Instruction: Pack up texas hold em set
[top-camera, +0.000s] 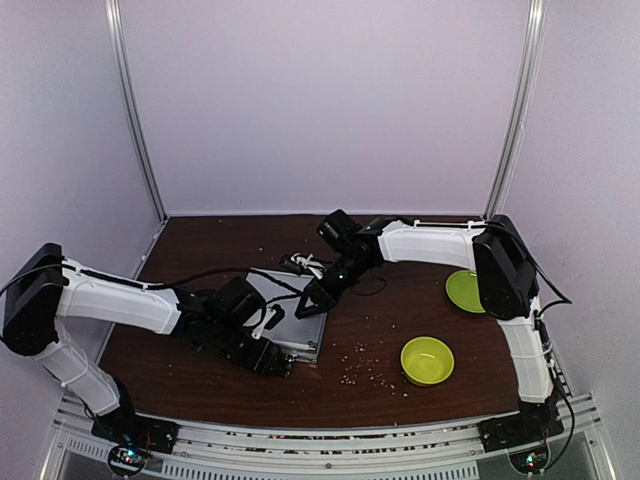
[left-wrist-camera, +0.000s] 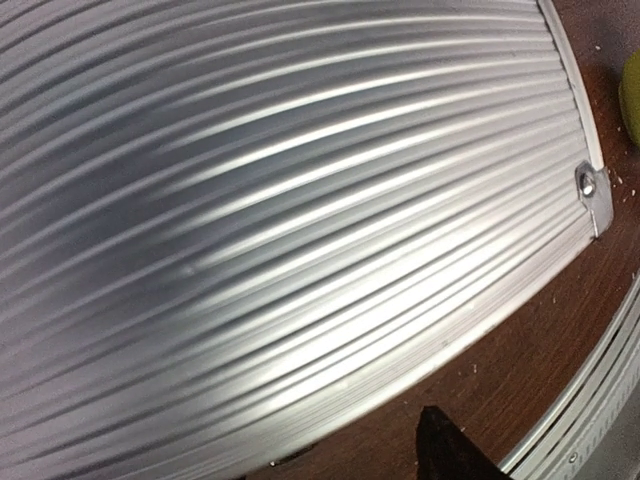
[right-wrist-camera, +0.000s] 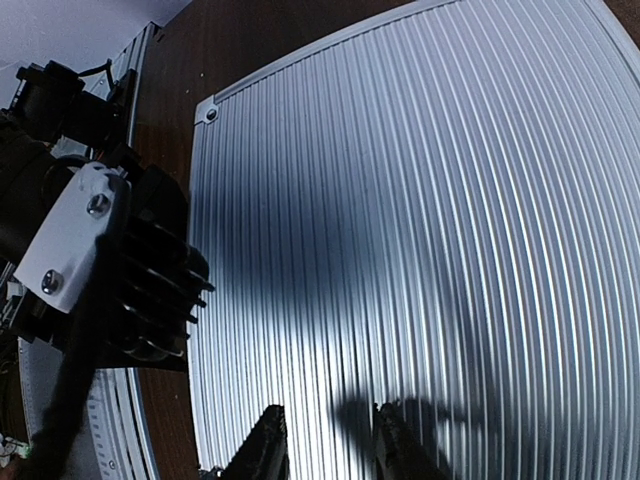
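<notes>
The case lies shut and flat on the desk, directly under the right tool and just ahead of the left tool, which sits at its near edge. The step looks like securing the lid. It would go best with the right tool, open with its fingers apart, bearing straight down so the case cannot skid. The left tool can then work the near edge, low and square to it. Whether the left tool is released or clenched I cannot tell, as its own view shows only one finger.

The top view gives both arms' placing but little of the lid. Both wrist views show a riveted corner cap. Only the right wrist view shows the left tool's body close beside the lid's side edge. No latch shows in any view.
</notes>
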